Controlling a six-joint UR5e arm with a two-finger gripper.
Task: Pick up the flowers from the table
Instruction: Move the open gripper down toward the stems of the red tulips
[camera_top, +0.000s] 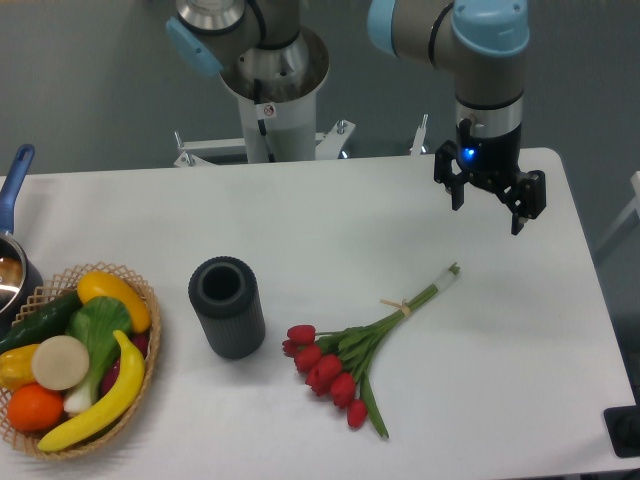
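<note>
The flowers (352, 355) lie flat on the white table (330, 225): red tulip buds at the lower left, green stems running up to the right, a tan band around the stems. My gripper (489, 208) hangs above the table, up and to the right of the stem ends. Its fingers are spread apart and hold nothing.
A dark grey ribbed cylinder vase (227, 307) stands upright just left of the tulip buds. A wicker basket (141, 368) of fruit and vegetables sits at the front left. A pot with a blue handle (14, 190) is at the left edge. The robot base (272, 95) stands behind the table.
</note>
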